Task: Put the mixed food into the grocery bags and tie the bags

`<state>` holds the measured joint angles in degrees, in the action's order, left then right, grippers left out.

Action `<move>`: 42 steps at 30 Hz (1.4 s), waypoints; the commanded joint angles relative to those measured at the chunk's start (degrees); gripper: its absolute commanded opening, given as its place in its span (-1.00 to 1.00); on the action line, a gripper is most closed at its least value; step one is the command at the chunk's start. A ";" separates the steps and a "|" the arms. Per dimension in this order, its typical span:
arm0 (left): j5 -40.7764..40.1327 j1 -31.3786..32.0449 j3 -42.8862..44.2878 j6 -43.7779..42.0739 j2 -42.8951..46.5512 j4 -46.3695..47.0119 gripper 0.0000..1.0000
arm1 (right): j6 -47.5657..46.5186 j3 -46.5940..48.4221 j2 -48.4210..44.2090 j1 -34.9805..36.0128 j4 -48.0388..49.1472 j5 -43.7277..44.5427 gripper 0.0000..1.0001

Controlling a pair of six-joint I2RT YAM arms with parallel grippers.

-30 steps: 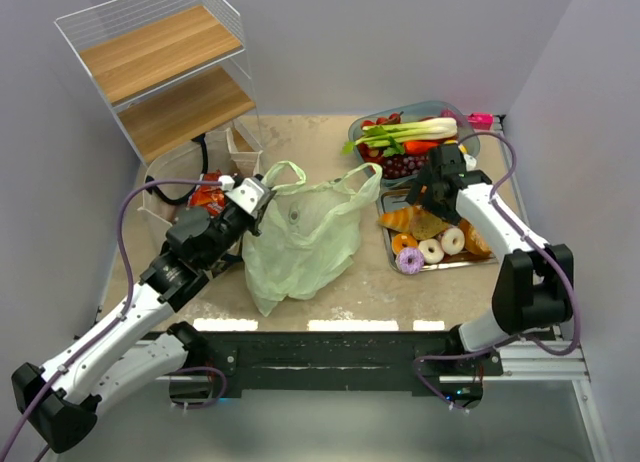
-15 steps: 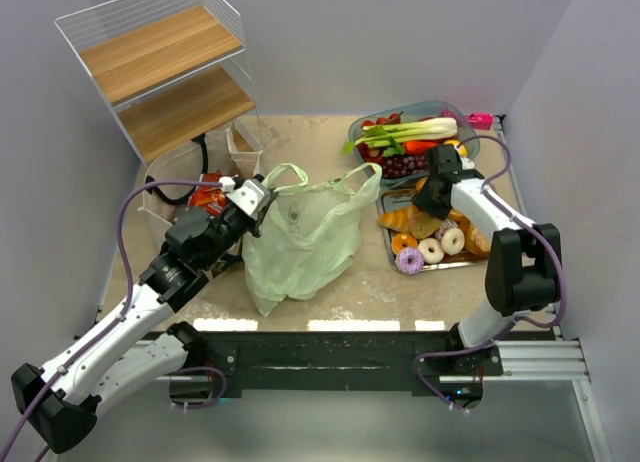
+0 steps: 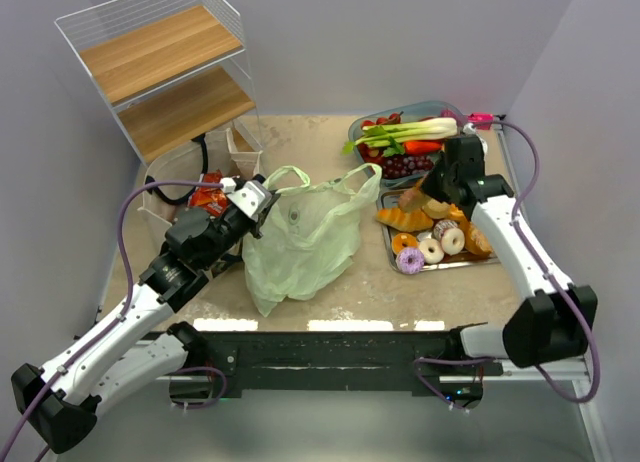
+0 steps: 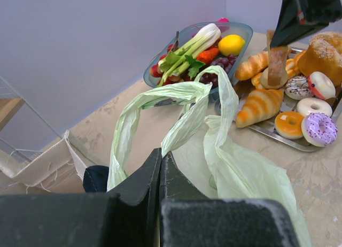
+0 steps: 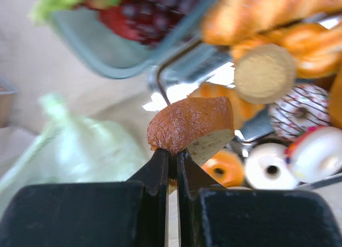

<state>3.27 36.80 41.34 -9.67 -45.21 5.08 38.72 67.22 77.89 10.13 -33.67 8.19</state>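
Right tool (image 5: 173, 157) is clamped on a bread chunk (image 5: 189, 124). A second ago it sat low among the croissants; now we see it raised off the tray (image 3: 460, 265). Left tool (image 4: 160, 160) pinches a handle of the pale-green bag (image 3: 300, 244), which is slumped on the counter (image 3: 320, 142) left of the tray. We judge the carry to the bag mouth is next.

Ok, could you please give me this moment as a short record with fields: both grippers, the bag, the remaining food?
left gripper: jaws shut on a handle of the green bag
right gripper: jaws shut on a bread piece, above the tray
green bag: on the table, untied
tray: croissants and doughnuts lie on it
bowl: holds leek, grapes, lemon
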 commanded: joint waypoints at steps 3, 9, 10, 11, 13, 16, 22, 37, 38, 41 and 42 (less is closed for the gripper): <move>2.44 0.20 -0.56 -0.44 0.21 2.74 -1.00 | 2.06 6.07 -5.39 8.57 9.22 -4.67 -1.00; 2.62 0.21 -0.65 -0.43 -0.32 2.74 -1.00 | 3.99 9.24 4.27 21.76 16.33 -9.92 -1.00; 2.62 0.21 -0.65 -0.44 -0.14 2.74 -1.00 | 4.34 9.50 6.90 24.21 17.23 -10.55 -1.00; 2.53 0.21 -0.65 -0.44 -0.14 2.65 -1.00 | 4.61 9.68 8.49 25.19 18.11 -11.60 -1.00; 2.53 0.20 -0.74 -0.52 -0.23 2.83 -1.00 | 5.40 9.77 12.09 27.56 20.92 -15.90 -1.00; 2.53 0.20 -0.74 -0.52 -0.49 2.83 -1.00 | 4.79 11.87 15.96 30.46 19.36 -17.59 -1.00; 3.15 0.12 -0.74 -0.70 -0.23 2.92 -1.00 | 2.42 13.54 21.95 33.11 16.28 -20.22 -1.00; -3.09 0.21 0.67 -3.16 1.35 4.76 -1.00 | -11.48 17.51 32.94 35.22 -8.78 -7.24 -1.00; -3.09 0.12 1.10 -3.33 1.27 4.76 -1.00 | -11.39 16.98 32.77 35.13 -9.48 -5.83 -1.00; -4.58 0.21 2.60 -3.77 0.92 5.55 -1.00 | -10.16 15.40 31.28 35.13 -9.84 1.29 -1.00; -4.59 0.21 3.21 -3.95 0.57 6.16 -1.00 | -9.72 15.14 31.01 34.96 -9.66 2.44 -1.00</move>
<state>1.19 36.80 41.25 -11.75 -44.77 6.28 29.30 83.55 111.74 45.32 -40.56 1.17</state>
